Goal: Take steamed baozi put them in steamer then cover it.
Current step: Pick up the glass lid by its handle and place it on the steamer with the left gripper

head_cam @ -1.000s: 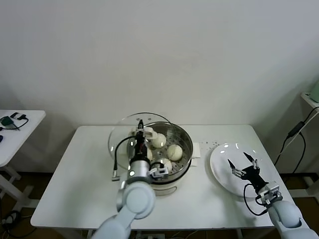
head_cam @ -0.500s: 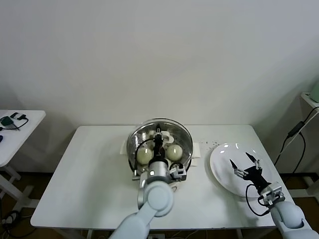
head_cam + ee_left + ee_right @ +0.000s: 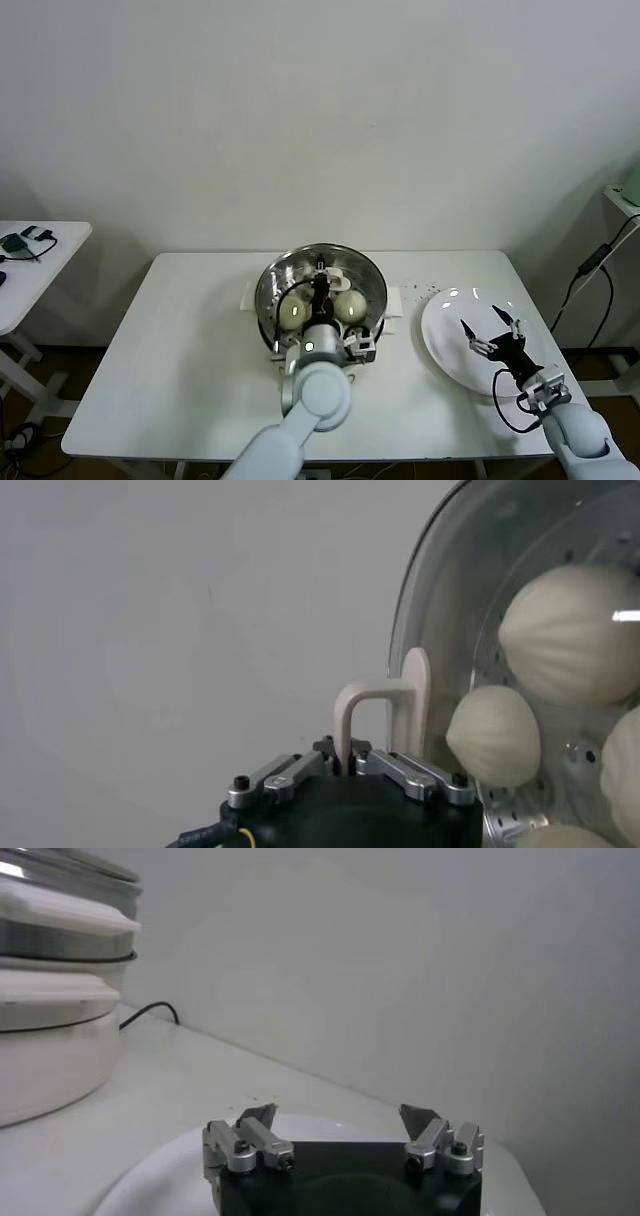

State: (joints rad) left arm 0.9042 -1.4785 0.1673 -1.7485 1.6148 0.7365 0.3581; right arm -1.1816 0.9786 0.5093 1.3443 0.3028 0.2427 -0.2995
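Note:
The steel steamer stands on its white base at the table's middle, with the clear glass cover lying over it. Cream-white baozi show through the glass; in the left wrist view several buns lie on the perforated floor. My left gripper is above the pot, shut on the cover's cream-white handle. My right gripper hovers open and empty over the white plate. The steamer also shows far off in the right wrist view.
The white plate lies at the table's right. A black cable hangs past the right edge. A small side table with small items stands at the far left. A few dark specks lie between pot and plate.
My left gripper has carried the cover from the pot's left side to directly over it, and it now sits centred on the steamer. The right arm has barely moved.

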